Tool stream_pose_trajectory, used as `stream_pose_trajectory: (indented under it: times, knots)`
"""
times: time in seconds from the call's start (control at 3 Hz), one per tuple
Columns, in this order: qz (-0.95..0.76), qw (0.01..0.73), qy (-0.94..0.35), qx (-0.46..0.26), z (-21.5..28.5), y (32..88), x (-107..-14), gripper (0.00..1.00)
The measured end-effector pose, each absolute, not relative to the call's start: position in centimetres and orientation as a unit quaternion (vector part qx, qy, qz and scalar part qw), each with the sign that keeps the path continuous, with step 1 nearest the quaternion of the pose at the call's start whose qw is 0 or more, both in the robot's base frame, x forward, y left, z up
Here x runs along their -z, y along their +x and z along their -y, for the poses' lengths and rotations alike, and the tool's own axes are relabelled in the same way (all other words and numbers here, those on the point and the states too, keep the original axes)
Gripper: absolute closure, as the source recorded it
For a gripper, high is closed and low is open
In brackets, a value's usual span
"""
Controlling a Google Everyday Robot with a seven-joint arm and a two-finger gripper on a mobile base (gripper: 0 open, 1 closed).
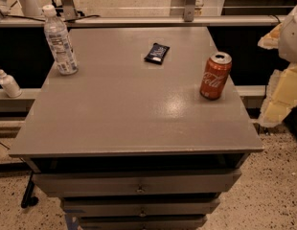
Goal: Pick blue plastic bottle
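Note:
The blue plastic bottle [59, 41] stands upright at the table's far left corner. It is clear, with a white cap and a pale printed label. My gripper [282, 80] shows as a white and pale yellow shape at the right edge of the camera view, beyond the table's right side. It is far from the bottle, with the whole width of the table between them, and it holds nothing that I can see.
A red Coca-Cola can [215, 75] stands near the right edge of the grey drawer cabinet's top [134, 123]. A small dark blue packet [156, 53] lies at the far middle. A small white pump bottle [8, 82] sits on a ledge left of the table.

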State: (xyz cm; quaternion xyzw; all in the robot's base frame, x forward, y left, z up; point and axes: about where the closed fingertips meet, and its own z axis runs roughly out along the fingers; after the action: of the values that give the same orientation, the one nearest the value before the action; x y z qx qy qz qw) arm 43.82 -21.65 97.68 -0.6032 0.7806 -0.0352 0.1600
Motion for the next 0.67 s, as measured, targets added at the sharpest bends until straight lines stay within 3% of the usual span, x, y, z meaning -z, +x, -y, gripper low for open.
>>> stream_pose_trajectory:
  times: [0.67]
  knots:
    - [-0.782, 0.178, -0.597, 0.008, 20.3, 43.6, -97.2, 0.0]
